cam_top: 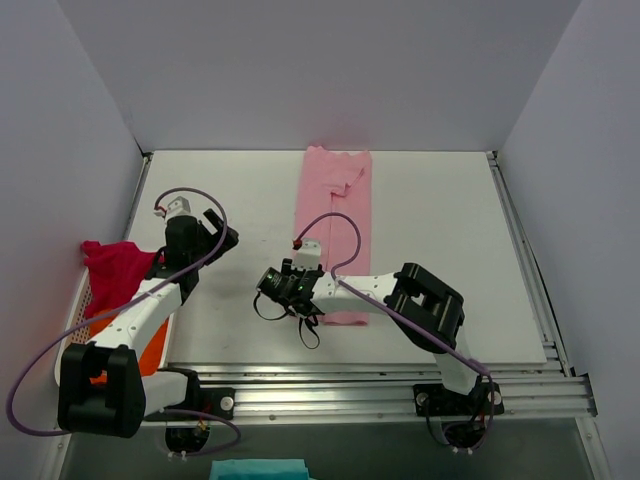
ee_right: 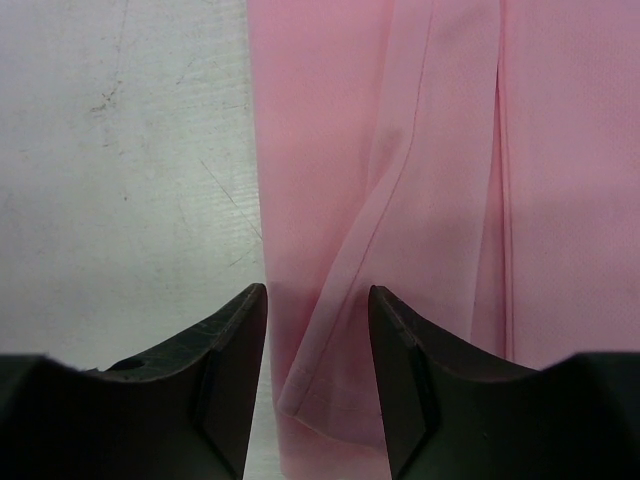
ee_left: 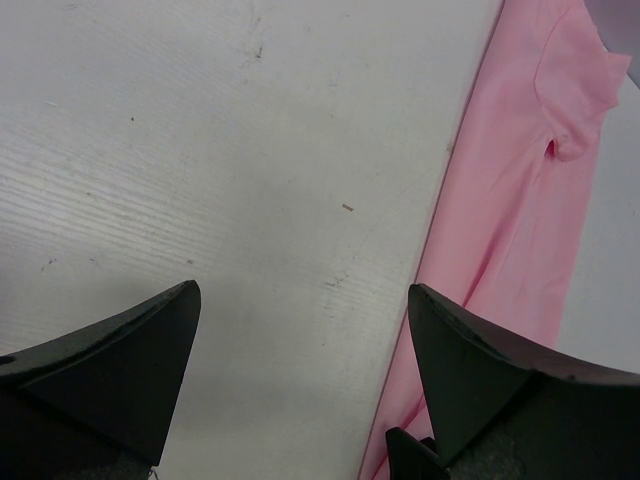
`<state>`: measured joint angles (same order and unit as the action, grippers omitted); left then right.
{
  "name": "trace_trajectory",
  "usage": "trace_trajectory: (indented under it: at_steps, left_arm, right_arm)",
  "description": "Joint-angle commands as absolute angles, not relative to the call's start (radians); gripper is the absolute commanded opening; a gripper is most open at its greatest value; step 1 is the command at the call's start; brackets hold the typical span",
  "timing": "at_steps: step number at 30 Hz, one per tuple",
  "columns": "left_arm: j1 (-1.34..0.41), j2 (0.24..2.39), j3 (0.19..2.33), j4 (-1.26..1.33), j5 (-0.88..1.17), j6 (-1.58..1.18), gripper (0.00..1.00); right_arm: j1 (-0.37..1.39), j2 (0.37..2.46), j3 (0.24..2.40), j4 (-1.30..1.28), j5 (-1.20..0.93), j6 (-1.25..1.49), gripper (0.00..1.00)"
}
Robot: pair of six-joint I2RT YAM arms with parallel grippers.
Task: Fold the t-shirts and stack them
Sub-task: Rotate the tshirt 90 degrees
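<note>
The light pink t-shirt (cam_top: 335, 230) (ee_left: 520, 200) (ee_right: 420, 150) lies on the table as a long narrow strip, running from the far edge toward the arms. My right gripper (cam_top: 305, 300) (ee_right: 317, 290) is low over the strip's near left corner. Its jaws stand partly apart, and the folded hem edge lies between them, not pinched. My left gripper (cam_top: 222, 232) (ee_left: 303, 288) hangs wide open over bare table left of the shirt, holding nothing. A magenta-red t-shirt (cam_top: 118, 268) drapes over the basket's rim at the left, and an orange t-shirt (cam_top: 150, 350) shows inside it.
A white basket (cam_top: 75, 330) sits at the table's left edge beside the left arm. An aluminium rail (cam_top: 380, 385) runs along the near edge. A teal cloth (cam_top: 258, 468) lies below the rail. White walls close in the table on three sides.
</note>
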<state>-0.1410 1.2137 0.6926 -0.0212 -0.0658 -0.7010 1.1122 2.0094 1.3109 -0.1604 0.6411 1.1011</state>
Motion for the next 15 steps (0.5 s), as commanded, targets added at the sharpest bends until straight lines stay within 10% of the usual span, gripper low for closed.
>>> trace_trajectory:
  at_steps: [1, 15]
  left_arm:
    - [-0.133, 1.207, 0.689, 0.023, -0.051, -0.693, 0.94]
    - [-0.124, 1.203, 0.686, 0.023, -0.048, -0.693, 0.94]
  right_arm:
    - [1.106, 2.023, 1.298, -0.187, 0.663, 1.121, 0.41]
    - [1.100, 2.037, 1.295, -0.179, 0.647, 1.121, 0.03]
